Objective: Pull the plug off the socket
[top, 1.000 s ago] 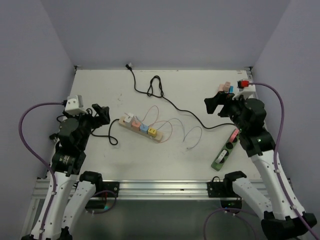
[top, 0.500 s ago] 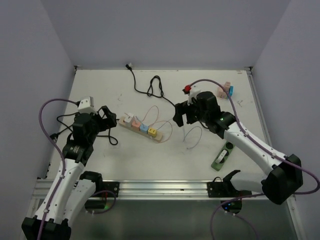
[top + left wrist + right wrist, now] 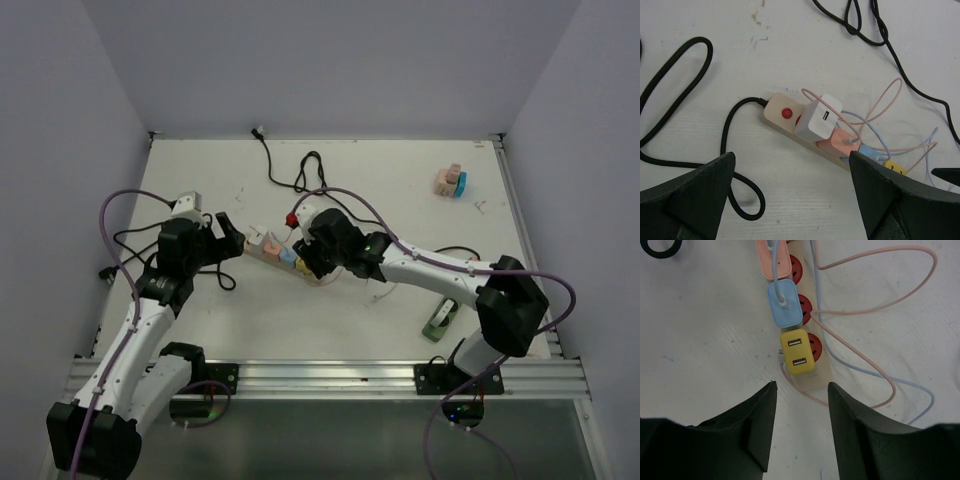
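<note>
Yellow plug (image 3: pixel 797 353) sits in the last socket of the power strip (image 3: pixel 823 372). Right gripper (image 3: pixel 800 432): fingers apart, over open table (image 3: pixel 705 340) just past that end. Left gripper (image 3: pixel 790 197): fingers apart, near the switch end

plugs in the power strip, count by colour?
white plug: 1
pink plug: 1
blue plug: 1
yellow plug: 1
Total: 4
</note>
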### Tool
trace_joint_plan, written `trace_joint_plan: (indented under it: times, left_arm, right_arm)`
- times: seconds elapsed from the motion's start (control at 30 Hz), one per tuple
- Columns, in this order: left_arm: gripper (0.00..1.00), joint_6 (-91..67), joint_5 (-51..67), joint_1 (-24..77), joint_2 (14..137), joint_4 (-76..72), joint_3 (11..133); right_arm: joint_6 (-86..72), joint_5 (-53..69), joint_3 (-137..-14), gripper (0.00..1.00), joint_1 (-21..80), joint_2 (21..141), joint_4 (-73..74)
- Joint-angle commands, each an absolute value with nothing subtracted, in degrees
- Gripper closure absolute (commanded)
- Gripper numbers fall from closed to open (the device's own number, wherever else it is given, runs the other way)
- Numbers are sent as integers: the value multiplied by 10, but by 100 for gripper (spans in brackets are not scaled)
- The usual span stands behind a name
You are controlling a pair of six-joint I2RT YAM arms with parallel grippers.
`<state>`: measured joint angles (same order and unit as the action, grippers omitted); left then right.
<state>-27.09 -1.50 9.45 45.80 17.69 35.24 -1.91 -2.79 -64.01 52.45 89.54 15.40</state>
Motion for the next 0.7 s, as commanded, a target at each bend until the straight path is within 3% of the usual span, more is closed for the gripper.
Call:
trace_joint_plan:
  times: [0.0,0.3,0.67]
  left_arm:
    - [0,-294,57,99,480,169,369]
    - [1,-370,49,173,506,141,350]
    - [3,-412,53,215,563,83,321]
  right_arm:
    - [16,-55,-671,54,530,925,115]
    - [32,-40,-686,61,529,981,85]
    - [39,-46,-669,57,529,1013,66]
